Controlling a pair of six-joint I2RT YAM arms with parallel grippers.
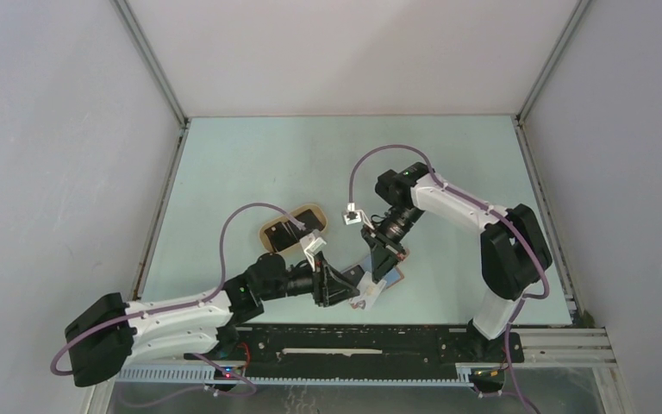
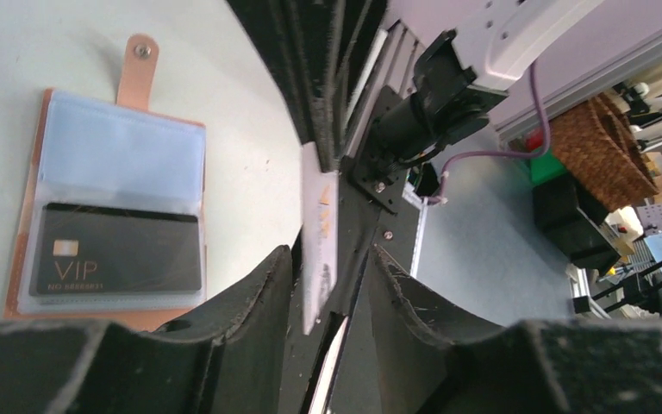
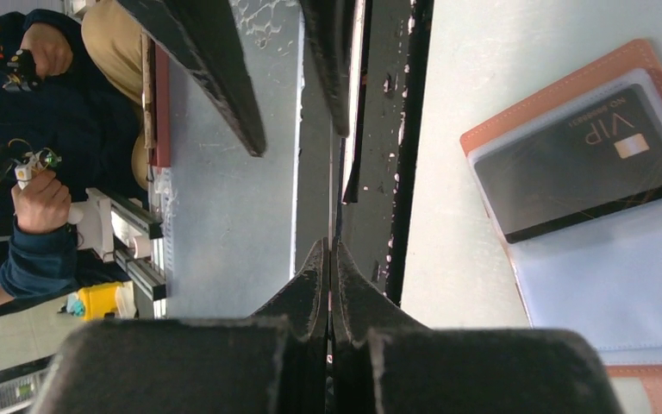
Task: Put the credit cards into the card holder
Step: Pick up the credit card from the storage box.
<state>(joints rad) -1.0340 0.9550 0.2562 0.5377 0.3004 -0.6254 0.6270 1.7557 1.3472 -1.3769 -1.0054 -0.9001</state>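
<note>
Left wrist view: pale card [image 2: 319, 233] at a slant within left end effector [image 2: 332, 263], face seen.

White card [image 2: 320, 246], black card [image 2: 116, 250]

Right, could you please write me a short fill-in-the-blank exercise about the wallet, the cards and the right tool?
1. The black card in the wallet reads ___.
2. Of the wallet's two blue pockets in view, only ___ holds a card.
3. The right tool is shut on a loose card, coloured ___.
Missing words: VIP; one; white.
</note>
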